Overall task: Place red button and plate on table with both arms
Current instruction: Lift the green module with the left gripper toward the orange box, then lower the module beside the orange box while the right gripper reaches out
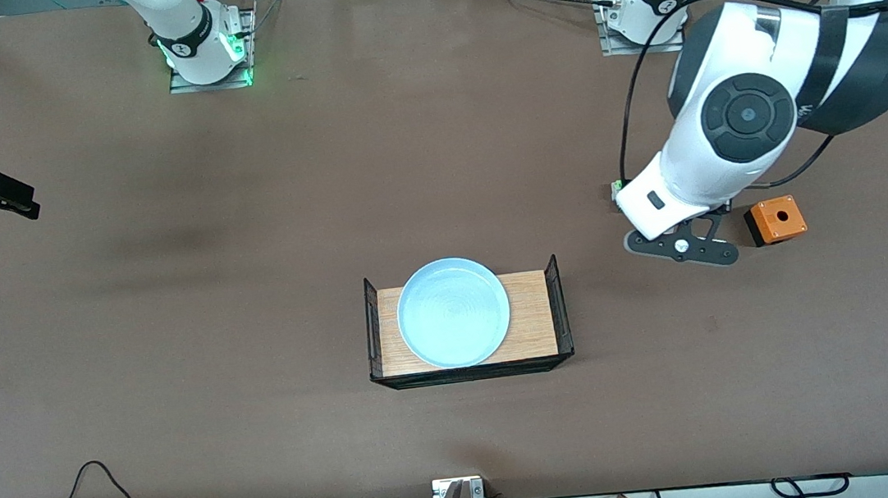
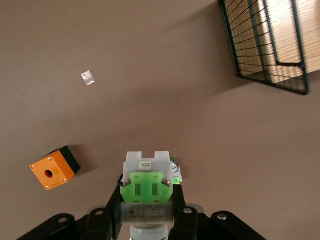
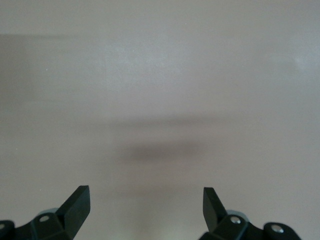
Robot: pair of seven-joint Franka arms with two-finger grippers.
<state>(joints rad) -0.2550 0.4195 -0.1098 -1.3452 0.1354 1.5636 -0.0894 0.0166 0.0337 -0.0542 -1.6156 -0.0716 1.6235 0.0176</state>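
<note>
Lowering the red button point(image 2: 146, 182) gently is your step, I judge. Your left gripper point(image 2: 146, 194) is clamped on its green-and-white body, with the cap hidden, over the table point(image 1: 251, 302) at about two o'clock from the plate point(image 1: 453, 311). The plate lies on the wooden tray point(image 1: 529, 314). Choose bare tabletop, away from the orange box point(image 1: 774, 219) at three o'clock of that gripper and from the small green part point(image 2: 176, 173) lying just beneath. Let go only once the body is seated. Your right gripper point(image 3: 145, 192) waits with its fingers spread wide, over the table at ten o'clock from the plate.
</note>
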